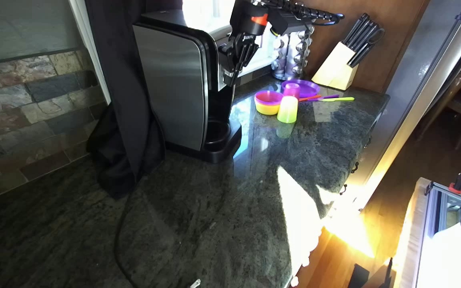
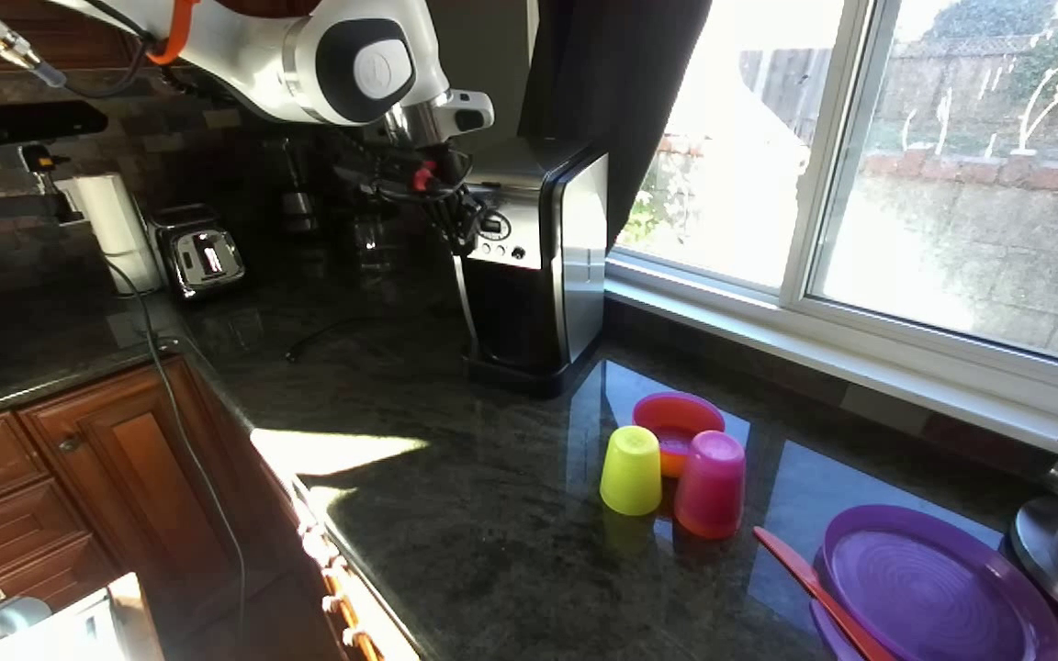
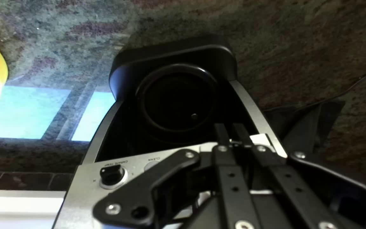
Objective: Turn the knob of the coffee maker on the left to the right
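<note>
The coffee maker [image 1: 170,86] stands on the dark counter and also shows in an exterior view [image 2: 579,262]. Its silver control face fills the lower left of the wrist view [image 3: 83,194]. A black knob marked CARAFE TEMP [image 3: 111,175] is uncovered; it also shows on the face in an exterior view [image 2: 518,253]. My gripper [image 3: 230,127] is at the other end of the face, fingers nearly together with a narrow gap. A dark part with a shiny edge shows between them; whether they hold it is unclear. The gripper hides that end of the face. It shows in both exterior views [image 1: 235,74] [image 2: 462,243].
A yellow-green cup [image 2: 631,470], a pink cup [image 2: 711,482], a bowl [image 2: 678,422] and a purple plate [image 2: 942,588] stand on the counter before the window. A knife block [image 1: 334,68] and spice rack [image 1: 292,56] stand behind. A black curtain [image 1: 124,100] hangs beside the machine.
</note>
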{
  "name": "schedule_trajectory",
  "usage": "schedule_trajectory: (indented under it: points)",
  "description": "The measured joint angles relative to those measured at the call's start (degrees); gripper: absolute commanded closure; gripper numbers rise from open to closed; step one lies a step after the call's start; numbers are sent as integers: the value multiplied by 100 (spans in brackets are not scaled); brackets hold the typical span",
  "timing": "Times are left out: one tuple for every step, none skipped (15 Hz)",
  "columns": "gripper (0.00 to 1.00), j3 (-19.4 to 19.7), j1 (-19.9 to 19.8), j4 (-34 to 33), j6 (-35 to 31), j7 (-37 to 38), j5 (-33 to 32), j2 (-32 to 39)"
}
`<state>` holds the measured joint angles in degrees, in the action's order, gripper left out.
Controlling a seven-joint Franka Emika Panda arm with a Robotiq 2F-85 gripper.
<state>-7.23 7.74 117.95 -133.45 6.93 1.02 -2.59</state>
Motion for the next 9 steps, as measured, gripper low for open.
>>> schedule_trajectory:
  points:
    - [98, 19, -11, 6, -8, -68, 160, -1]
    - [98, 36, -23, 11, -11, -126, 302, -3]
    - [98, 54, -32, 16, -11, -156, 440, -4]
    - [98, 71, -44, 21, -11, -192, 599, -4]
    - [98, 92, -52, 27, -11, -241, 759, -5]
    - [98, 114, -63, 37, -11, -319, 947, -7]
    - [98, 136, -76, 48, -11, -419, 1142, -9]
    - [98, 158, -91, 61, -12, -525, 1349, -11]
    - [98, 180, -106, 73, -12, -636, 1561, -11]
